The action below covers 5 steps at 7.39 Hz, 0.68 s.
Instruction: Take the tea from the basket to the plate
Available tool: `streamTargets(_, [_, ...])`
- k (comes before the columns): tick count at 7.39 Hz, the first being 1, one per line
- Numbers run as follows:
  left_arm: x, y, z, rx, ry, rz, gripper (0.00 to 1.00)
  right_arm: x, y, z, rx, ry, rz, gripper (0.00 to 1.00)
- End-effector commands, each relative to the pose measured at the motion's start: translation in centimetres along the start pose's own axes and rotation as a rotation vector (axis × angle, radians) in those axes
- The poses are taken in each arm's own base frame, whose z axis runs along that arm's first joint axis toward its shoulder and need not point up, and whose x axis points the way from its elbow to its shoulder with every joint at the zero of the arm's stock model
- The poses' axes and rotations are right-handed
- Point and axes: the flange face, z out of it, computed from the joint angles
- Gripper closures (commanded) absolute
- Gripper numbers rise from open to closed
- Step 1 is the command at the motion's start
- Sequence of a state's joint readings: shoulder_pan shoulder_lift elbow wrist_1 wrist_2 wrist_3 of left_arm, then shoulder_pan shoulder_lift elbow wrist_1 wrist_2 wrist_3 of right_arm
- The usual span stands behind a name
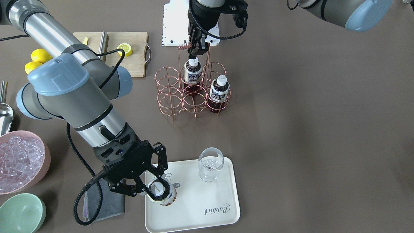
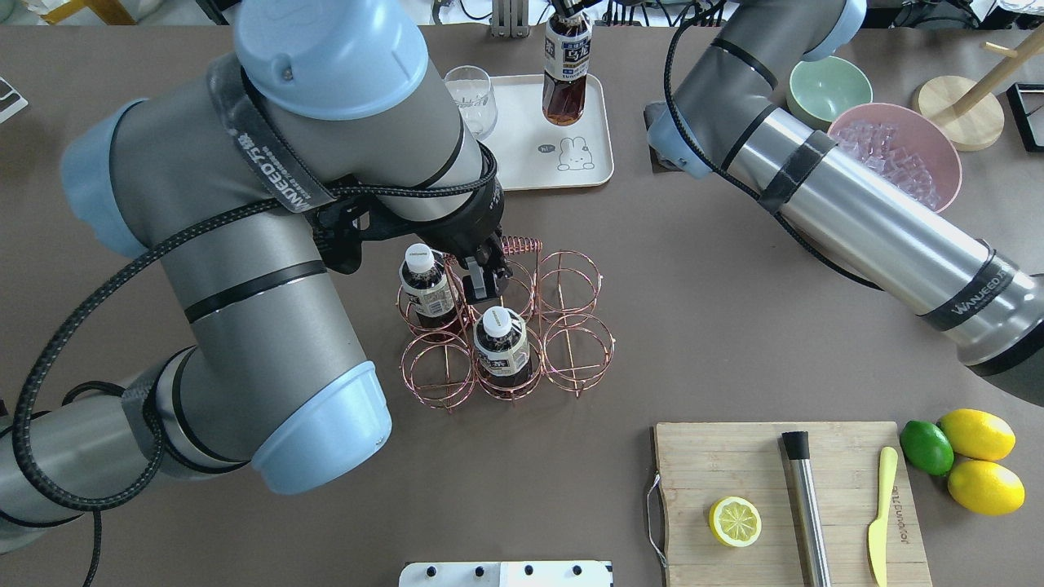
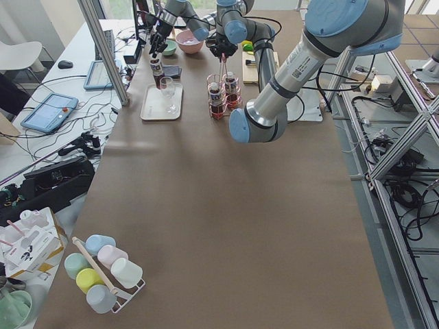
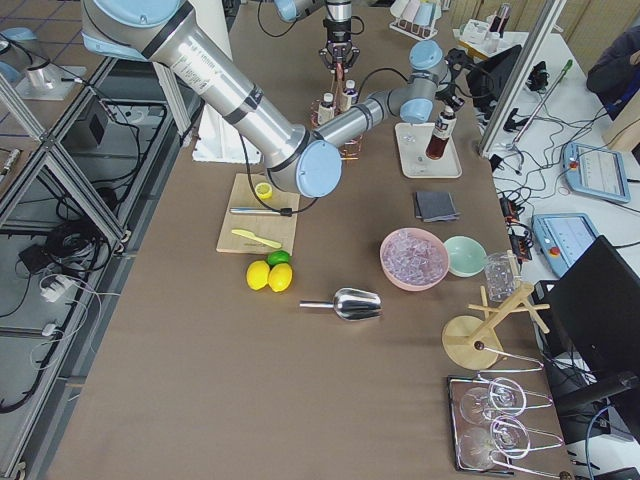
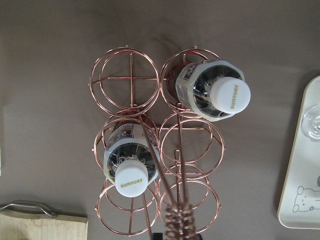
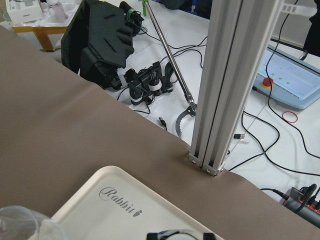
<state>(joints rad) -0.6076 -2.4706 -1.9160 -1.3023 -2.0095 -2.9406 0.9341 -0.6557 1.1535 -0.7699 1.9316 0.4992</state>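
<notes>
Plainly, the delivery is nearly done: the right claw [image 1: 157, 191] is closed round the neck of the tea [image 2: 564, 86], with a finger on either side of the white cap. The bottle stands upright over the plate [image 1: 200, 207] — whether its base is fully down I cannot tell. It sits close to the plate's edge on the claw's side, and the glass [image 1: 210, 163] stands further along the same plate.

The risk, as I judge it, lies in the release. If the base lands partly on the raised rim, or the fingers open before the bottle is seated, it could tip onto the tabletop [image 1: 307, 113] or fall toward the glass. A finger dragging the cap on the way up would do the same.

Across at the basket [image 1: 168, 94], the left claw [image 1: 196, 49] looks pinched shut on the coiled handle [image 1: 183, 48] — a second bottle [image 1: 192, 72] and a third bottle [image 1: 219, 89] stand in its rings.
</notes>
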Motion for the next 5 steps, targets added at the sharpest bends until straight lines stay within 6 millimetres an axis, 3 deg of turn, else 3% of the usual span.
streamTargets(1, [0.4,-0.3,-0.7,0.003,0.006,-0.007,1.00,-1.0,3.4,2.2,0.035,0.007,-0.015,1.00])
streamTargets(5, [4.7,-2.4,-5.0,0.014,0.027,-0.033,1.00,-1.4,4.4,2.8,0.026,0.008,-0.012,1.00])
